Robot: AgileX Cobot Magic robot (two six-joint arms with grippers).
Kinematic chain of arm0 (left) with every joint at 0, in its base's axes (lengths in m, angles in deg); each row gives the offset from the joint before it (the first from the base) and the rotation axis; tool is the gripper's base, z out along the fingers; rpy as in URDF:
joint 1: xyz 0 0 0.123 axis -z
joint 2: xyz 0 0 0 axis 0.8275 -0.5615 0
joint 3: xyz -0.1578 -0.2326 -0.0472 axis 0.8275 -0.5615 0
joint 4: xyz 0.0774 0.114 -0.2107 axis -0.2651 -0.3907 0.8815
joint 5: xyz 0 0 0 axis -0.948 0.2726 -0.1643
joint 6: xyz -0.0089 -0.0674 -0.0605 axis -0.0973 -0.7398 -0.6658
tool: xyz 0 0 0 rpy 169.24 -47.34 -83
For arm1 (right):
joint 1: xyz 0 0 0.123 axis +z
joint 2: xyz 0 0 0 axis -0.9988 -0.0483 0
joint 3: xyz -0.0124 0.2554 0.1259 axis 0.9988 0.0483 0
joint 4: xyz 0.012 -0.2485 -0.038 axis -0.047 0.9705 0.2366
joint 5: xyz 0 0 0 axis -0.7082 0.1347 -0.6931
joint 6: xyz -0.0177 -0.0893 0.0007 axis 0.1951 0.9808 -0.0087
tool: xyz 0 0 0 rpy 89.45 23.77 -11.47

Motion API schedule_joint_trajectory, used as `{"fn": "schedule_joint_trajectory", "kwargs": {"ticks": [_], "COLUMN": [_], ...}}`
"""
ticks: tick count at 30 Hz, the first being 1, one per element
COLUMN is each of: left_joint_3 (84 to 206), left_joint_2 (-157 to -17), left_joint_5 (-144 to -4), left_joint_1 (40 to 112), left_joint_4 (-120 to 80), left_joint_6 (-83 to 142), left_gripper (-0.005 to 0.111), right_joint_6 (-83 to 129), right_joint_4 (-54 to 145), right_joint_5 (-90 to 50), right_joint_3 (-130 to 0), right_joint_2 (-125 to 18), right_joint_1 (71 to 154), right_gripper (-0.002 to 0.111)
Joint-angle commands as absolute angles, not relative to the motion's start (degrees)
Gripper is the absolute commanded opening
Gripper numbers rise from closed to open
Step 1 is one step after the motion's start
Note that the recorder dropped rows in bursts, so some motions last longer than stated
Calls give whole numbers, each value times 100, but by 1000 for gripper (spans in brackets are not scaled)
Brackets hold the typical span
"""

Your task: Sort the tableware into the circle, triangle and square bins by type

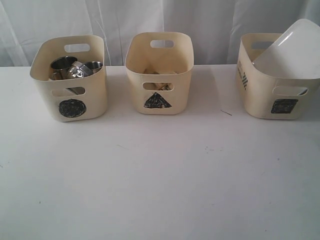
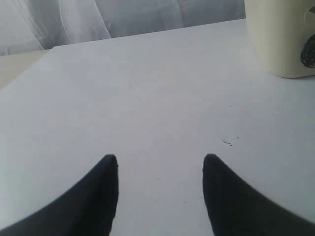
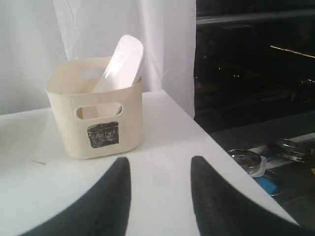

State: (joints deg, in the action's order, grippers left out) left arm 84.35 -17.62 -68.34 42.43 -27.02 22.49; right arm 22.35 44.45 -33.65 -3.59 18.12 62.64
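Three cream tubs stand in a row at the back of the white table. The circle bin [image 1: 70, 80] on the left holds steel mugs [image 1: 64, 65] and a steel bowl [image 1: 79, 70]. Pale wooden pieces show inside the triangle bin [image 1: 159, 75] in the middle; I cannot make them out. The large white square plate [image 1: 292, 50] leans tilted in the square bin [image 1: 272, 82], which the right wrist view also shows [image 3: 96, 118] with the plate [image 3: 120, 61]. Neither gripper appears in the exterior view. My left gripper [image 2: 160, 160] is open over bare table. My right gripper [image 3: 160, 162] is open and empty near the table's right edge.
A white curtain hangs behind the table. In the left wrist view a corner of a cream tub [image 2: 283, 34] with a black mark stands ahead. Off the table's right edge, lower down, lie round metal lids [image 3: 246, 160] and dark clutter.
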Motion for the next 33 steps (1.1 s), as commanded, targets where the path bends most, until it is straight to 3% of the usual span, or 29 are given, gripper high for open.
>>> {"fn": "schedule_joint_trajectory", "kwargs": {"ticks": [1,19,33], "left_joint_3": [8413,8413,8413], "left_joint_2": [-1731,-1731,-1731], "left_joint_5": [-6858,-6858,-6858], "left_joint_1": [4233,4233,4233], "left_joint_4": [-2647,-2647,-2647], "left_joint_6": [2249,2249,2249], "left_gripper": [56,56,56], "right_joint_6": [2381,3034,2953], "right_joint_4": [4508,4508,4551], "right_joint_5": [-2767,-3046,-2998], "right_joint_3": [-25,-25,-25], "right_joint_2": [1843,1843,1843], "right_joint_1": [6259,6307,7611], "right_gripper": [38,38,38]}}
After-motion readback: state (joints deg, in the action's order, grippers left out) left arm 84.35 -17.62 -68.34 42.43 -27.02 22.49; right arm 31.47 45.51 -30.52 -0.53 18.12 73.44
